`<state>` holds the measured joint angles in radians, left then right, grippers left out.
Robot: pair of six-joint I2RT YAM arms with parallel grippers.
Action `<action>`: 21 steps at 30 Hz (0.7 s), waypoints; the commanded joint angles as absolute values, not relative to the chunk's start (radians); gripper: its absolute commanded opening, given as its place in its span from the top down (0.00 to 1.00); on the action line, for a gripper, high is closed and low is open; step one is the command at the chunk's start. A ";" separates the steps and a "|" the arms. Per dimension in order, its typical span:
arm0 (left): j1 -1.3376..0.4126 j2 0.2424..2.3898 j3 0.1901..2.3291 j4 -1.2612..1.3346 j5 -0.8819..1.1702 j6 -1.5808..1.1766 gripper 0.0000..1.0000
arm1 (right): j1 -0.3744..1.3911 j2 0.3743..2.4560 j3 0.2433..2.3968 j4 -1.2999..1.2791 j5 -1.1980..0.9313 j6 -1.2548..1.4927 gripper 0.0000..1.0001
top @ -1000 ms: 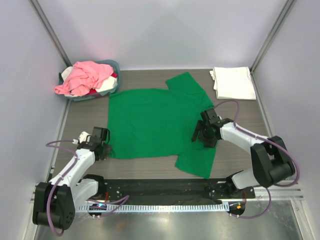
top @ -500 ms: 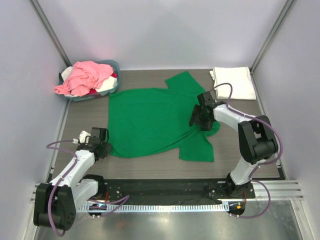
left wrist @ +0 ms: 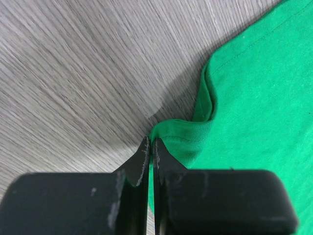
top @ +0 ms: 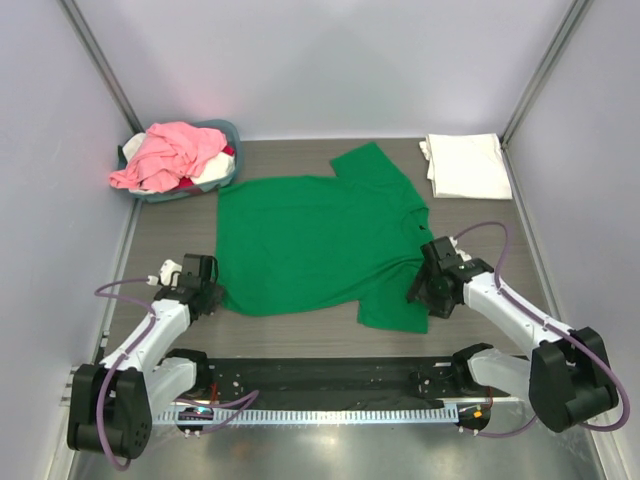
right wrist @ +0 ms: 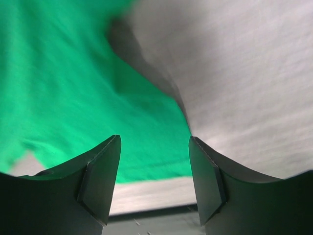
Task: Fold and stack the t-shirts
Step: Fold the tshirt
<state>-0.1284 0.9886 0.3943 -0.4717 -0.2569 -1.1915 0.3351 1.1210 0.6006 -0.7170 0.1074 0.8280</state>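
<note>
A bright green t-shirt (top: 310,245) lies spread flat on the table, one sleeve at the far edge and one at the near right. My left gripper (top: 205,290) is shut on its near-left corner; in the left wrist view the jaws (left wrist: 150,143) pinch a fold of green cloth (left wrist: 254,98). My right gripper (top: 425,290) stands open just right of the near sleeve. The right wrist view shows its fingers (right wrist: 154,142) with nothing between them, above the edge of the green cloth (right wrist: 73,88). A folded white t-shirt (top: 465,165) lies at the far right.
A round blue-grey basket (top: 228,130) at the far left holds crumpled pink cloth (top: 170,155) with white and red cloth under it. The enclosure's walls close in the table on both sides. Wood-grain table (top: 480,230) shows bare between the green and the white shirt.
My right arm swung from the shirt's right shoulder back to the near right, beside the near sleeve, its jaws narrowing a little. The near sleeve shifted and is more creased where it joins the shirt. The left arm stayed put.
</note>
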 commanded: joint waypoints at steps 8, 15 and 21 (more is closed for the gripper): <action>-0.124 0.983 0.362 -0.491 -0.249 -1.172 1.00 | 0.406 1.063 0.466 -0.713 0.037 0.927 0.49; -0.123 1.000 0.368 -0.489 -0.245 -1.170 1.00 | 0.417 1.028 0.434 -0.698 0.023 0.930 0.65; -0.126 0.979 0.394 -0.523 -0.235 -1.146 1.00 | 0.417 0.997 0.471 -0.725 0.026 0.905 0.99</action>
<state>-0.1284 0.9813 0.3878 -0.4603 -0.2501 -1.1851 0.4095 1.0187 0.4610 -0.7036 0.0303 0.9150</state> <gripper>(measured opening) 0.007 0.027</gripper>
